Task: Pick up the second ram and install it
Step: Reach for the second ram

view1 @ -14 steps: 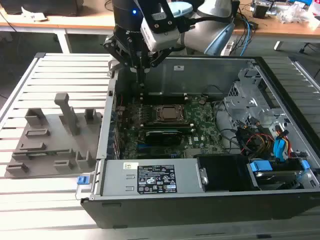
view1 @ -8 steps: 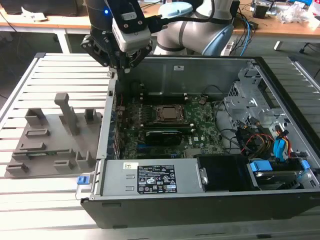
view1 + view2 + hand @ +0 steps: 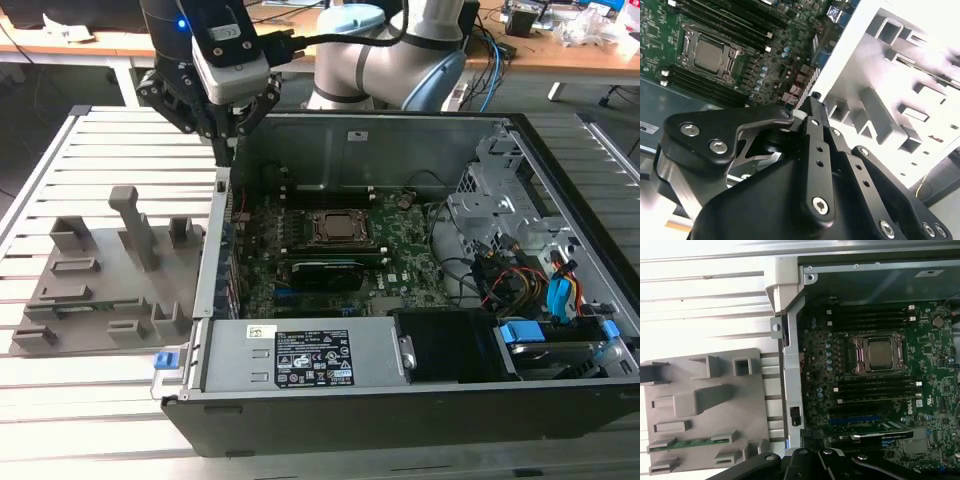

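My gripper (image 3: pixel 228 148) hung with its black metal jaws drawn together on nothing I could make out, poised just above the rim of the case wall (image 3: pixel 213 250), a thin sheet of pale painted steel. Out from there, toward the exterior view's left, sat the fixture plate (image 3: pixel 112 288), matte grey plastic with blocky posts and pockets. The second ram (image 3: pixel 690 443) stood on its long edge in a cradle along the plate's edge farthest from the gripper, well apart from it: a slim green board, its long axis square to the case wall and parallel to the dark memory slots (image 3: pixel 875 392). Beyond the wall spread the motherboard (image 3: pixel 400 255), green and densely studded, around a square silver CPU socket (image 3: pixel 340 228)
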Available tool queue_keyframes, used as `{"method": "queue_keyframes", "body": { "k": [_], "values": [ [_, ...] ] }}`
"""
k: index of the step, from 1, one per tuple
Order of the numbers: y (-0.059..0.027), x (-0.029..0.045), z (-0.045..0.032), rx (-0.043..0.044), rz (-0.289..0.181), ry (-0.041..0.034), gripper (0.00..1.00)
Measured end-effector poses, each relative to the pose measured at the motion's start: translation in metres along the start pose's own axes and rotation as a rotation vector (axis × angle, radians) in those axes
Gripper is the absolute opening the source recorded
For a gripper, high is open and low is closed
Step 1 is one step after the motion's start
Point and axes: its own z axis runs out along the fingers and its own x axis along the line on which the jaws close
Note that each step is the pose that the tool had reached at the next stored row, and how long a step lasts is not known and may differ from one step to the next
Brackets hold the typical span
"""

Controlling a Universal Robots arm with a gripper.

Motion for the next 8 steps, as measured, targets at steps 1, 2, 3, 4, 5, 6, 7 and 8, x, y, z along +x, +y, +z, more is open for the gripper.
{"method": "queue_keyframes", "body": {
  "k": [1,2,3,4,5,6,7,8],
  "values": [
    [-0.0003,0.0034,0.0000,0.0000,0.000,0.0000,0.11],
    [-0.0005,0.0060,-0.0001,0.0001,0.000,0.0000,0.11],
    [-0.0006,0.0077,-0.0001,0.0000,0.000,0.0000,0.11],
    [-0.0007,0.0102,-0.0001,0.0000,0.000,0.0000,0.11],
    [-0.0010,0.0137,-0.0001,0.0000,0.000,0.0000,0.11],
    [-0.0013,0.0170,-0.0002,0.0001,0.000,0.0001,0.11],
    [-0.0018,0.0236,-0.0002,0.0000,0.000,0.0000,0.11],
    [-0.0021,0.0283,-0.0003,0.0000,0.000,0.0000,0.11]
  ]
}}
